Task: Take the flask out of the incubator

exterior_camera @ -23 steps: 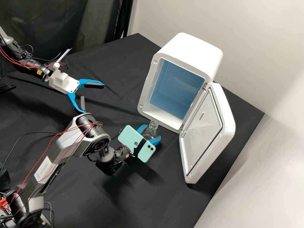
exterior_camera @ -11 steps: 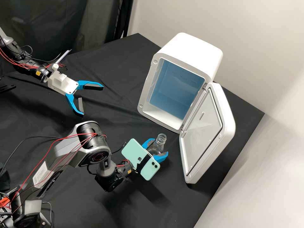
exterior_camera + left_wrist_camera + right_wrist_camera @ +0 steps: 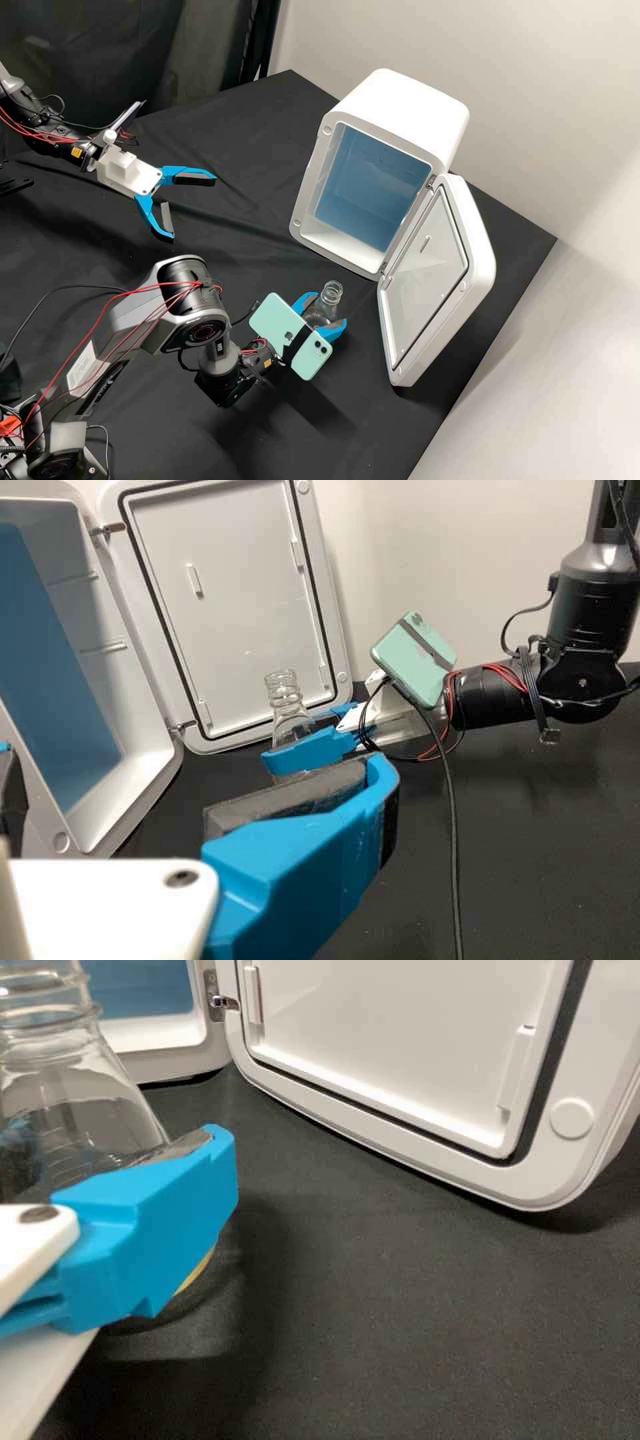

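The clear glass flask (image 3: 327, 304) stands upright just outside the white incubator (image 3: 393, 113), in front of its open blue chamber and beside the swung-open door (image 3: 467, 220). My right gripper (image 3: 321, 313) is shut on the flask (image 3: 70, 1090), one blue finger (image 3: 150, 1220) across its lower body. The base sits very low over the black bench; I cannot tell whether it touches. My left gripper (image 3: 189, 203) hangs open and empty over the bench well to the left. From there I see the flask (image 3: 285, 705) and the door (image 3: 240, 590) farther off.
A mint-green phone (image 3: 291, 335) is strapped on the right arm's wrist. The open door stands on the bench close to the right of the flask. Red cables run along both arms. The bench's right edge (image 3: 493, 333) lies just beyond the door.
My right gripper has carried the flask from the incubator's front lip out and toward the bench's near side, then a little leftward. My left gripper has drifted slightly back to the left.
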Controlling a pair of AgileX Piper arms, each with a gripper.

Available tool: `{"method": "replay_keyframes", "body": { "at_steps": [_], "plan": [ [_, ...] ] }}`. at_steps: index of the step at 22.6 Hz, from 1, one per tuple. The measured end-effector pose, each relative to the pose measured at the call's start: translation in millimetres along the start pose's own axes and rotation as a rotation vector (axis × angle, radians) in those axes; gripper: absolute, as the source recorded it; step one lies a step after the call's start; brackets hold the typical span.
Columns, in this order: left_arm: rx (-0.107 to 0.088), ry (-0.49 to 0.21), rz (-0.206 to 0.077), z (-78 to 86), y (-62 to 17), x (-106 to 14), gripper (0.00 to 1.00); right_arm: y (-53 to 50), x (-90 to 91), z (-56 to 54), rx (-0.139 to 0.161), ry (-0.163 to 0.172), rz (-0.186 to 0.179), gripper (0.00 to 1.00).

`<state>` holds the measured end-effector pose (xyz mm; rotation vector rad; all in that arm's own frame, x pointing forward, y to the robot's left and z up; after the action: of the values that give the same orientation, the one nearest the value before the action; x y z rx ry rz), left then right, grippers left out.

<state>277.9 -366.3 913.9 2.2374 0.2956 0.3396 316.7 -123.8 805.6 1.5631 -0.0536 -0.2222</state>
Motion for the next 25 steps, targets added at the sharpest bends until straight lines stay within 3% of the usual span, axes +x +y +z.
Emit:
{"method": "replay_keyframes", "body": {
  "at_steps": [5, 7, 10, 12, 14, 17, 19, 25],
  "plan": [
    [-0.002, -0.002, 0.000, 1.1, 0.0, 0.1, 1.00, -2.7, -6.7, -1.2, 0.010, -0.006, -0.012, 0.00],
    [0.011, -0.005, 0.000, 2.8, -0.1, 0.3, 1.00, -5.0, -10.4, -1.2, 0.015, -0.009, -0.018, 0.00],
    [0.014, 0.006, 0.008, 4.3, 0.2, 0.4, 1.00, -6.8, -13.4, -1.4, 0.019, -0.006, -0.018, 0.00],
    [0.031, 0.004, 0.041, 6.5, 0.8, -1.3, 1.00, -7.8, -15.0, -1.4, 0.022, -0.005, -0.018, 0.00],
    [0.032, -0.016, 0.101, 8.5, 3.5, -3.9, 1.00, -8.4, -16.0, -1.5, 0.022, -0.004, -0.018, 0.00],
    [0.039, -0.047, 0.150, 11.4, 5.8, -6.2, 1.00, -9.0, -17.1, -1.6, 0.015, -0.002, -0.017, 0.00],
    [0.037, -0.074, 0.159, 13.9, 6.3, -6.7, 1.00, -9.9, -17.5, -2.0, 0.013, -0.002, -0.020, 0.00],
    [0.016, -0.103, 0.152, 15.1, 4.5, -8.0, 1.00, -11.9, -17.5, -3.5, 0.003, 0.003, -0.026, 0.00]
  ]
}}
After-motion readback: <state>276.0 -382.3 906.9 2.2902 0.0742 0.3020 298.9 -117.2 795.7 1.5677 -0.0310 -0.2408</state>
